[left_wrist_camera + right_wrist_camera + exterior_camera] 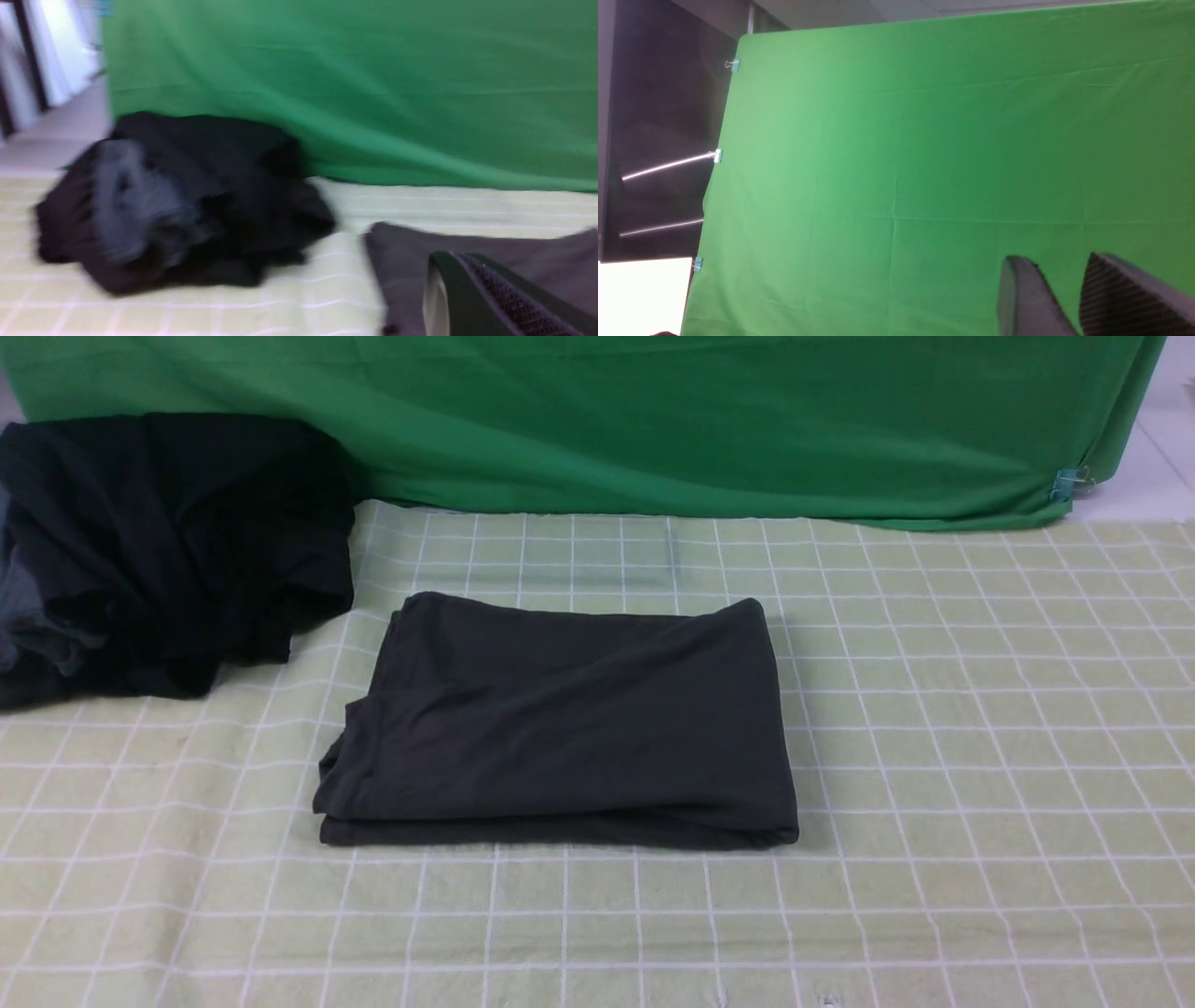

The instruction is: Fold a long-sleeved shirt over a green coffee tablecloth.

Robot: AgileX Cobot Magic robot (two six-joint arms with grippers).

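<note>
Just beyond left pincer (472, 280), folded long-sleeved shirt (490, 242)

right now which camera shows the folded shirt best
The front view: the long-sleeved shirt lies whole as a folded rectangle on the green coffee tablecloth. The left wrist view catches only a blurred corner of it beside the left gripper. The right wrist view shows none of it, just the plain green backdrop.

Plain bright green backdrop cloth (653, 420) across the far side, held by small blue clips (717, 155). Dark wall (658, 116) and white surface (1153, 476) beyond its left edge.
</note>
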